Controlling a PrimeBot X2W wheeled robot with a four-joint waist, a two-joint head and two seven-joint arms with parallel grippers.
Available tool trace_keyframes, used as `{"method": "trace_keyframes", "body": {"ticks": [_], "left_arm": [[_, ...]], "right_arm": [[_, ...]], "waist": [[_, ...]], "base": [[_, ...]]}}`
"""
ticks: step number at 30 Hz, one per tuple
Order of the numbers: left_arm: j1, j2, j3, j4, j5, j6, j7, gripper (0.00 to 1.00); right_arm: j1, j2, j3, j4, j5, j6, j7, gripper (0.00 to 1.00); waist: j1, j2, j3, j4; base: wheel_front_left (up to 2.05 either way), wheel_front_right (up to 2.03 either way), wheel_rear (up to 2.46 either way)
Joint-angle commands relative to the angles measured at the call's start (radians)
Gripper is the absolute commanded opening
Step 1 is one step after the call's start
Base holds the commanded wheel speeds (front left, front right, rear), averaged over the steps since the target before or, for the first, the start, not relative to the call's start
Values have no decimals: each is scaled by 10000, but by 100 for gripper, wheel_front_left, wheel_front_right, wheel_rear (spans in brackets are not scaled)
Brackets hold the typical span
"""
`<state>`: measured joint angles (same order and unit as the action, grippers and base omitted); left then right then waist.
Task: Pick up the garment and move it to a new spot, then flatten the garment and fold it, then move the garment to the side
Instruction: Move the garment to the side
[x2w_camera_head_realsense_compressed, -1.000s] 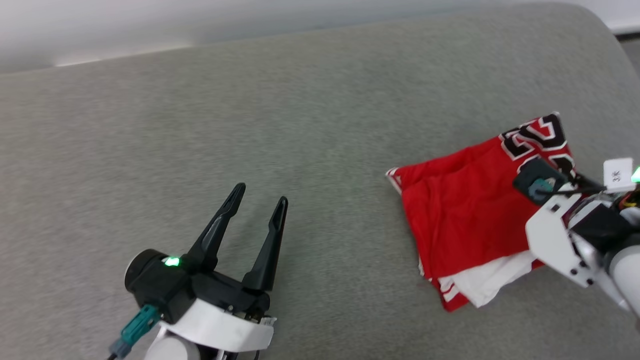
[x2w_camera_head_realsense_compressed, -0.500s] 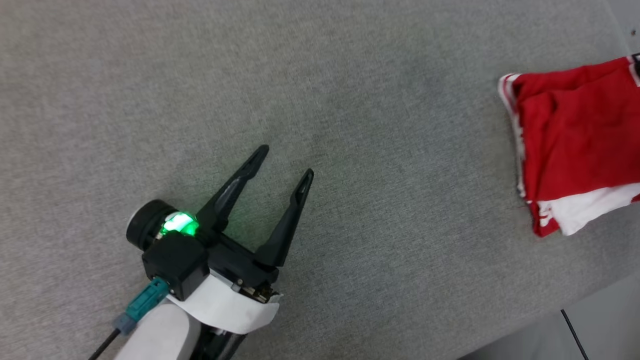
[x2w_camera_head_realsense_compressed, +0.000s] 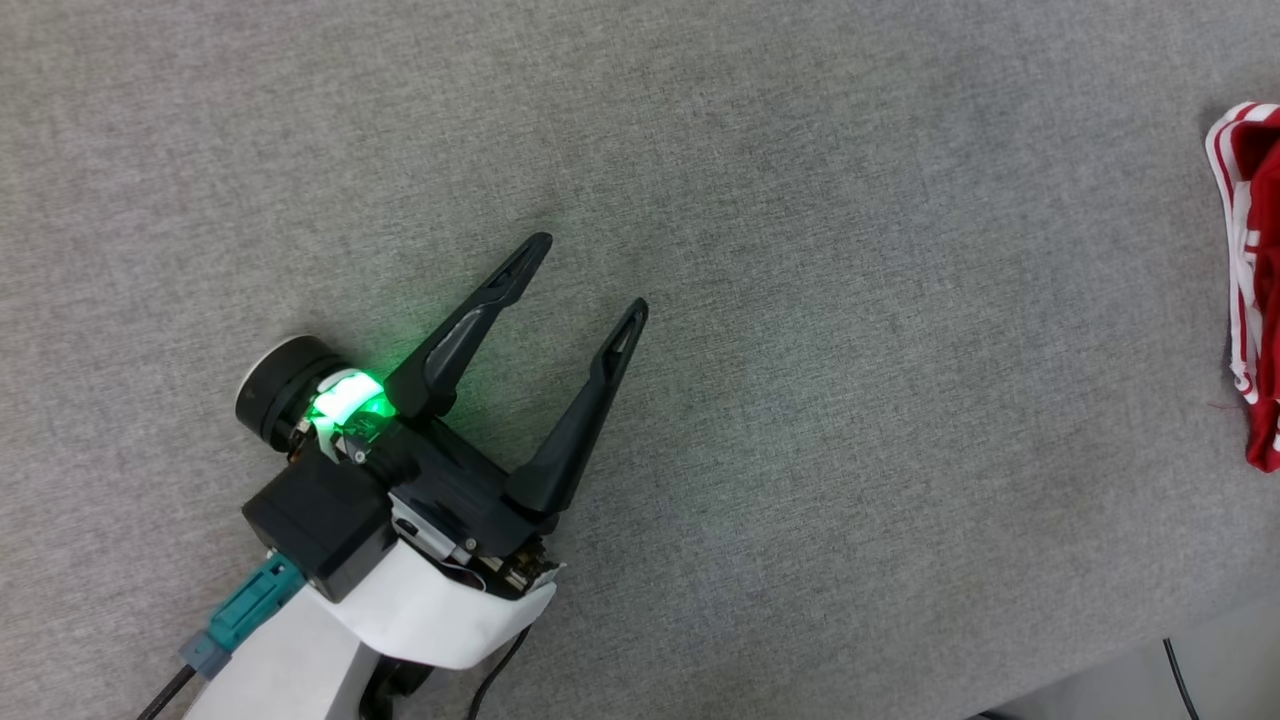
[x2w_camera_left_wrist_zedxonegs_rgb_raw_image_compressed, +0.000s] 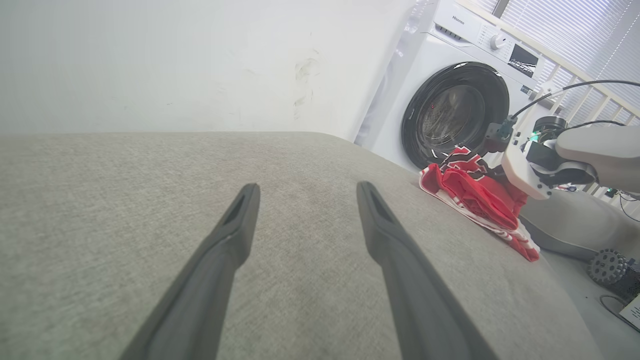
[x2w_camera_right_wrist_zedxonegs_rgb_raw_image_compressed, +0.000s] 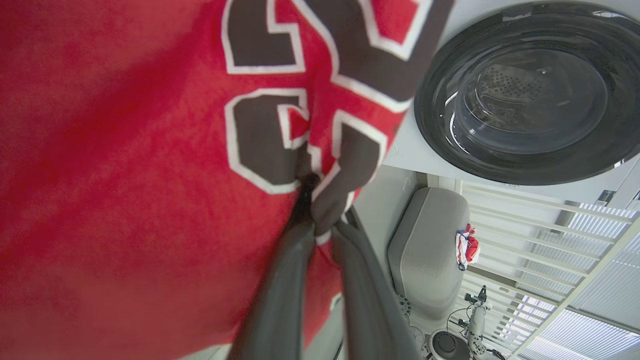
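Note:
The garment (x2w_camera_head_realsense_compressed: 1264, 165), red with white-and-red striped trim, lies at the far right edge of the head view on the grey padded table (x2w_camera_head_realsense_compressed: 800, 300). In the left wrist view the garment (x2w_camera_left_wrist_zedxonegs_rgb_raw_image_compressed: 475, 195) sits bunched near the table's right edge, with my right arm's white wrist (x2w_camera_left_wrist_zedxonegs_rgb_raw_image_compressed: 522, 170) just behind it. My right gripper (x2w_camera_right_wrist_zedxonegs_rgb_raw_image_compressed: 314, 200) is shut on a fold of the garment (x2w_camera_right_wrist_zedxonegs_rgb_raw_image_compressed: 125, 150) at the black white-outlined numerals. My left gripper (x2w_camera_head_realsense_compressed: 588, 272) is open low over bare table, well left of the garment, nothing between its fingers (x2w_camera_left_wrist_zedxonegs_rgb_raw_image_compressed: 235, 235).
A white washing machine (x2w_camera_left_wrist_zedxonegs_rgb_raw_image_compressed: 450, 110) with a dark round door (x2w_camera_right_wrist_zedxonegs_rgb_raw_image_compressed: 520, 95) stands beyond the table's right end. The table's edge and the floor with a cable (x2w_camera_head_realsense_compressed: 1180, 680) show at the lower right. Another grey padded table (x2w_camera_right_wrist_zedxonegs_rgb_raw_image_compressed: 425, 260) carries a red-white item (x2w_camera_right_wrist_zedxonegs_rgb_raw_image_compressed: 467, 247).
The head camera has swung down and left, so the garment slid to the right edge and the right arm left that view. My left gripper stays open over the table.

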<state>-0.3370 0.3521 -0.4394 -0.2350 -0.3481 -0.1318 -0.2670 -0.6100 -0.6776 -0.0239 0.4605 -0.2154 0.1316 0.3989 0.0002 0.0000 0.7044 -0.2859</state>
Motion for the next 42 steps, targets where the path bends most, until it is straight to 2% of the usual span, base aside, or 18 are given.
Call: {"method": "trace_keyframes", "body": {"ticks": [1,3,5,11,20,30,37,42], "left_arm": [[25,119,144,248,-86,35,51,100],[69,51,155,226,-82,35,51,100],[127,-17,145,203,-80,33,48,100],[345,-350,437,221,-48,25,40,100],[1320,-1198,2510,384,156,24,22,100],[2393,-1832,4624,1052,729,64,19,100],[2934,-2411,5109,1671,841,53,19,100],[3301,-2644,5181,1863,1001,43,19,100]], "right_arm": [[-53,108,-82,36,-73,-18,-48,0],[-60,225,-245,157,-170,-18,-132,0],[-107,338,-360,246,-295,-18,-165,100],[-183,580,-560,125,-498,-18,-389,100],[-95,1415,-818,-1227,466,-18,-1547,100],[1308,3629,-857,-3530,1836,-16,-2998,100],[2959,5226,-1034,-4092,2695,-15,-4316,100],[4185,5688,-447,-4201,2969,-12,-5153,100]], "waist": [[-2,0,-45,32],[-2,0,-156,58],[-2,0,-309,76],[-2,0,-1217,144],[-2,0,-3153,659],[-2,0,-4756,1607],[-2,0,-5426,2253],[-2,0,-5721,2508]], "base": [[0,0,0],[0,0,0],[0,0,0],[0,0,0],[0,0,0],[0,0,0],[0,0,0],[0,0,0]]}}
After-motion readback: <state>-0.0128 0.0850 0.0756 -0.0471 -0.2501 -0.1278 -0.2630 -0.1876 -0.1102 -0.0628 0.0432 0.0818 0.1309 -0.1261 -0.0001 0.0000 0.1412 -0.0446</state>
